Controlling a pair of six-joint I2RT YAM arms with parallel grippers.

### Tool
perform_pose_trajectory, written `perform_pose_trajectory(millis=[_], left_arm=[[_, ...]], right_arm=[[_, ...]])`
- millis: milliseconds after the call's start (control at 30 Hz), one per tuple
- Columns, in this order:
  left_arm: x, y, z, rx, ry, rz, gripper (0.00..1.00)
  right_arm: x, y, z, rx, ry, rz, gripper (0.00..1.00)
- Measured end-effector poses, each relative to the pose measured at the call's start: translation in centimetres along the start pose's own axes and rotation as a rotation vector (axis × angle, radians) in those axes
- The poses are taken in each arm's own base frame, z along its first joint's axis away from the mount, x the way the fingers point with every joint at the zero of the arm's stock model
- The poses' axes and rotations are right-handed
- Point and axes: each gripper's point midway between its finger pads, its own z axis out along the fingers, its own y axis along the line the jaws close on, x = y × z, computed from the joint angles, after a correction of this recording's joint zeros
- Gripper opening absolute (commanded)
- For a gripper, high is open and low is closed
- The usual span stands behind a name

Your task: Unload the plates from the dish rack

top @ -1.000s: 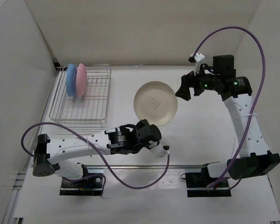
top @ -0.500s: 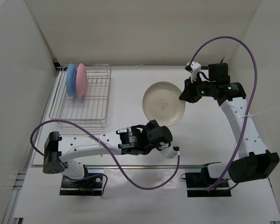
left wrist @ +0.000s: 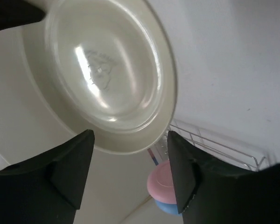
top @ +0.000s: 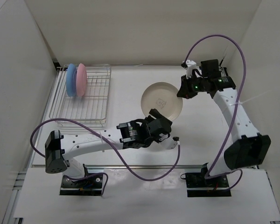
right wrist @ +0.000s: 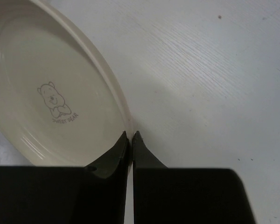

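Note:
The cream plate with a small bear mark is held in the air above mid-table, between both arms. My right gripper is shut on its right rim; in the right wrist view the fingertips pinch the edge of the cream plate. My left gripper stands open at the plate's near edge, its jaws spread either side of the cream plate's rim without touching it. The blue plate and pink plate stand upright in the dish rack at its far left end.
White walls close in the table at the left, back and right. The left arm lies across the near table from its base. Purple cables loop over both arms. Past the left fingers the rack and pink plate show.
My right gripper has moved left and shut on the cream plate's rim. My left gripper, which carried the plate rightward, has opened and let go of it.

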Motion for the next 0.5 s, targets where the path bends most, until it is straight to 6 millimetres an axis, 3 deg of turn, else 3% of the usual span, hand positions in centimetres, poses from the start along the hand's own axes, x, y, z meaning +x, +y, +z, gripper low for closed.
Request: perform_pose_trajectory(millis=[33,67,200,333,400,500], left_arm=[[0.2,0.3,0.0,-0.010,0.004,-0.013,0.82],[0.6,0.8,0.1,-0.020,0.012,-0.027,1.00],[2.3,2.0,0.4,-0.063,0.059,-0.067,1.00],[4.7,3.0,0.5,-0.083,0.116,-0.124,1.00],[7.0,4.5,0.0,-0.101,0.162,-0.194,1.00],[12.5,8.6,-1.5,-0.178,0.261,-0.400,1.00]], right_arm=[[0.2,-0.8,0.9,0.010,0.023,0.013,0.00],[0.4,-1.4,1.7,0.018,0.043,0.028,0.00],[0.8,-4.7,5.1,0.080,0.101,0.094,0.00],[-0.4,-9.3,8.4,0.173,0.094,0.161,0.00],[-0.9,-12.7,10.0,0.241,0.088,0.201,0.00],[-0.4,-18.1,11.9,0.349,0.088,0.263,0.00]])
